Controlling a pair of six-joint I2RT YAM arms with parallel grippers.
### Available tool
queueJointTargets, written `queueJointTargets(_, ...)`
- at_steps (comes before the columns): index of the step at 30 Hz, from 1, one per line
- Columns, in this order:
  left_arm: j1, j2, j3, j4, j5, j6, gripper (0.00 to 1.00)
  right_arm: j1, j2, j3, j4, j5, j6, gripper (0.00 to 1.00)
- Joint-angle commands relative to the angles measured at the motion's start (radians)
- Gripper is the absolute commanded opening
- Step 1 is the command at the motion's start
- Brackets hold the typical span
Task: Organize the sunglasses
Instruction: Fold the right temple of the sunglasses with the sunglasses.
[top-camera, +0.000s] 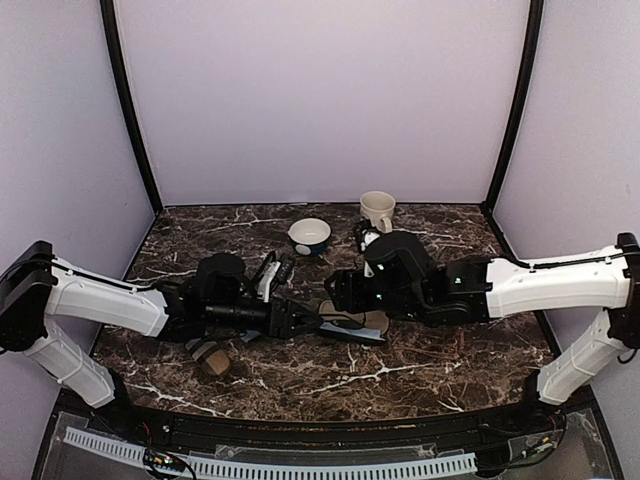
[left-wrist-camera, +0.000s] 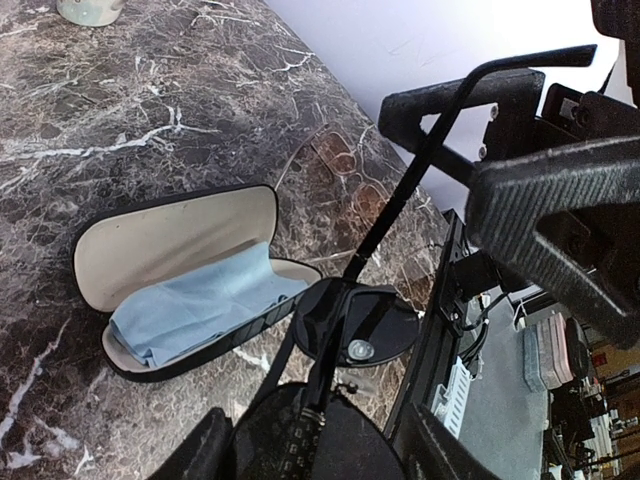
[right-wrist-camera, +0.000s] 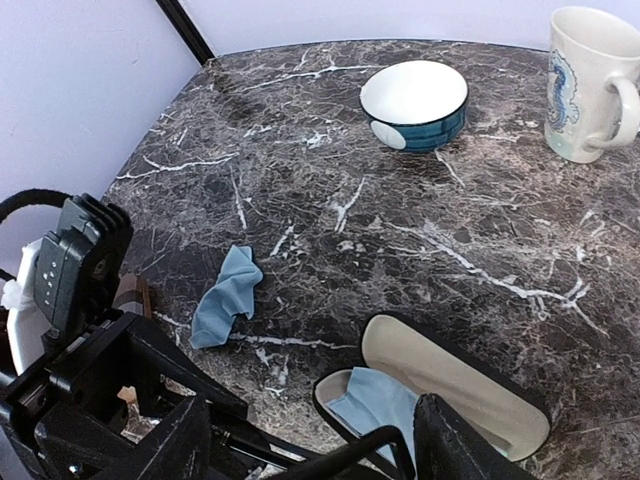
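The left gripper (left-wrist-camera: 318, 435) is pinching the sunglasses (left-wrist-camera: 355, 322) by their front and hovering them just above the open glasses case (left-wrist-camera: 170, 245). The right gripper (right-wrist-camera: 315, 430), jaws standing apart around one raised temple arm (left-wrist-camera: 410, 185), is seemingly positioning to fold it.

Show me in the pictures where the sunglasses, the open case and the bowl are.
sunglasses (left-wrist-camera: 375, 315): left wrist view, on the dark lens.
open case (left-wrist-camera: 180, 245): left wrist view, on the cream lining of the lid.
bowl (right-wrist-camera: 413, 92): right wrist view, on the white inside.
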Motion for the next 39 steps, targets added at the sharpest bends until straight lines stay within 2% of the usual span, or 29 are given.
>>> queueJointTargets(1, 0.004, -0.006, 0.013, 0.015, 0.006, 0.007, 0.00, 0.014, 0.018, 0.000, 0.101, -0.088, -0.006, 0.70)
queueJointTargets(9, 0.004, -0.009, -0.003, 0.034, 0.008, 0.007, 0.00, 0.016, -0.001, -0.067, 0.210, -0.224, -0.008, 0.75)
queueJointTargets(16, 0.004, -0.009, -0.009, 0.040, 0.013, 0.013, 0.00, 0.005, -0.040, -0.090, 0.205, -0.234, -0.006, 0.77)
queueJointTargets(21, 0.004, -0.009, -0.018, 0.064, 0.022, 0.023, 0.00, -0.033, -0.055, -0.123, 0.240, -0.316, 0.028, 0.70)
queueJointTargets(25, 0.004, -0.007, -0.034, 0.102, 0.037, 0.051, 0.00, -0.046, -0.069, -0.143, 0.247, -0.331, 0.041, 0.69)
queueJointTargets(32, 0.009, -0.039, -0.029, 0.079, 0.076, 0.154, 0.00, -0.136, -0.164, -0.169, 0.116, -0.426, -0.030, 0.78)
queueJointTargets(35, 0.023, -0.043, -0.023, 0.063, 0.095, 0.116, 0.00, -0.184, -0.198, -0.157, 0.035, -0.526, -0.101, 0.82)
queueJointTargets(39, 0.047, -0.030, -0.019, 0.074, 0.131, -0.007, 0.00, -0.234, -0.225, -0.158, -0.043, -0.614, -0.157, 0.88)
